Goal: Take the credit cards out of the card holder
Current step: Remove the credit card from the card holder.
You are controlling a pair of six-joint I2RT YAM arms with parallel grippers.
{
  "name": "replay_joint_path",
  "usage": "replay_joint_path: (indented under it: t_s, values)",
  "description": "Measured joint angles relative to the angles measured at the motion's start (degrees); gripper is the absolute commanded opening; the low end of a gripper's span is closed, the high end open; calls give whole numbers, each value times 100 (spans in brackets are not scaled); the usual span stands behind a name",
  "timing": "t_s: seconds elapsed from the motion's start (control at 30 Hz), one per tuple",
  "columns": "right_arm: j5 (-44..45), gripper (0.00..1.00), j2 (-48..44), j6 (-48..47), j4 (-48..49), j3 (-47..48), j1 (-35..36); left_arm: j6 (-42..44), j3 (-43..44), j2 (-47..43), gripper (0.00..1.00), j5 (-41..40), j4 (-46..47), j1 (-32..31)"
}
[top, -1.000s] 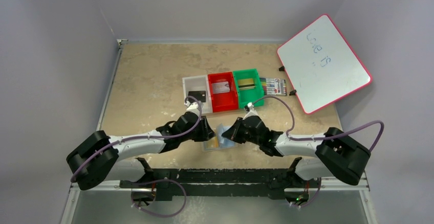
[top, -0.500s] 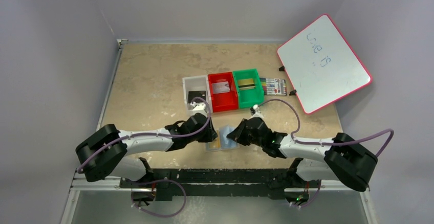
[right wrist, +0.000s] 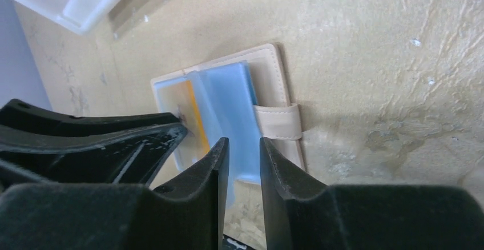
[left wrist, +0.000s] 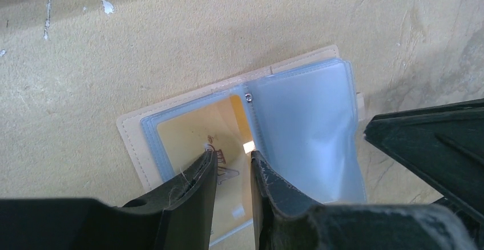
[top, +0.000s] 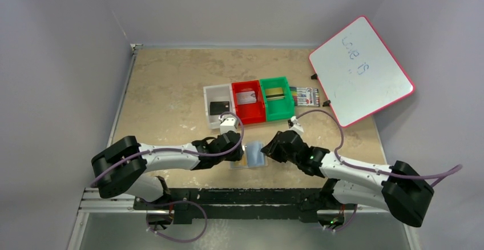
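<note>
The tan card holder (top: 255, 154) lies open on the table between both grippers. Its light-blue sleeves (left wrist: 308, 130) fan to one side, and a yellow credit card (left wrist: 200, 133) sits in the other sleeve. My left gripper (left wrist: 231, 157) hovers low over that yellow card. Its jaws stand a little apart with nothing between them. My right gripper (right wrist: 244, 142) is over the blue sleeves (right wrist: 228, 101), near the snap tab (right wrist: 278, 121). It is narrowly open and clamps nothing. In the top view the left gripper (top: 238, 152) and the right gripper (top: 264, 150) flank the holder.
A white bin (top: 211, 93), a red bin (top: 255, 115) and a green bin (top: 279, 113) stand in a row behind the holder, each with a card inside. A pack of markers (top: 305, 96) and a tilted whiteboard (top: 361, 70) are at the back right.
The right gripper's jaws have parted and it has eased off to the right. Both arms have stayed low over the table. The left gripper stays on the holder's left half.
</note>
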Motion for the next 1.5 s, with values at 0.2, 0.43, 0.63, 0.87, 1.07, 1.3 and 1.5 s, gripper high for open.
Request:
replay_joint_path:
  t_s: [0.2, 0.43, 0.63, 0.87, 1.07, 1.3, 1.5]
  values:
    - [35, 26, -251, -485, -321, 485, 0, 0, 98, 74, 28, -76, -76, -85]
    - [-273, 22, -258, -1056, -17, 870, -2, 0, 146, 85, 28, -131, -164, -138]
    - [-713, 18, 463, -1182, 308, 876, -4, -4, 160, 85, 28, -210, -223, -153]
    - [-1016, 17, 1574, -1384, 267, 1078, -4, -7, 160, 83, 29, -260, -247, -155]
    - [-579, 22, 1558, -1222, -527, 1095, -2, -7, 162, 42, 28, -313, -345, -155]
    - [-455, 18, 1731, -1202, -782, 1338, -4, -7, 162, -85, 28, -348, -586, -155]
    - [-223, 20, 1720, -1399, -984, 1648, 0, -4, 162, -275, 29, -354, -761, -155]
